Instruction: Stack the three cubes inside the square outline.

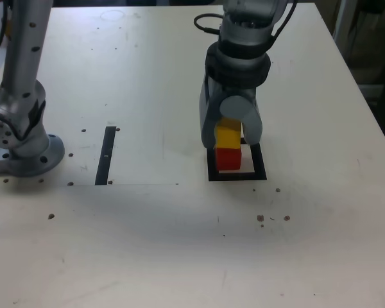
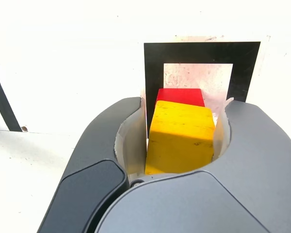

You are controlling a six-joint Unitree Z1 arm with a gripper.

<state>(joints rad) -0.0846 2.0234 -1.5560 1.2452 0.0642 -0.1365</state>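
White table (image 1: pixel 147 244), black strip (image 1: pixel 106 155), square outline (image 1: pixel 259 174).

Bright, even light is washing the pale table (image 1: pixel 179 244) almost white across the wrist view's upper half. A soft shadow is lying mid-frame in the slightly grainy exterior view.

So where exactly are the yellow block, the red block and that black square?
yellow cube (image 2: pixel 182 136), wrist view, its top face.
red cube (image 1: pixel 228 158), exterior view, its front face.
square outline (image 2: pixel 201 52), wrist view, one black side.
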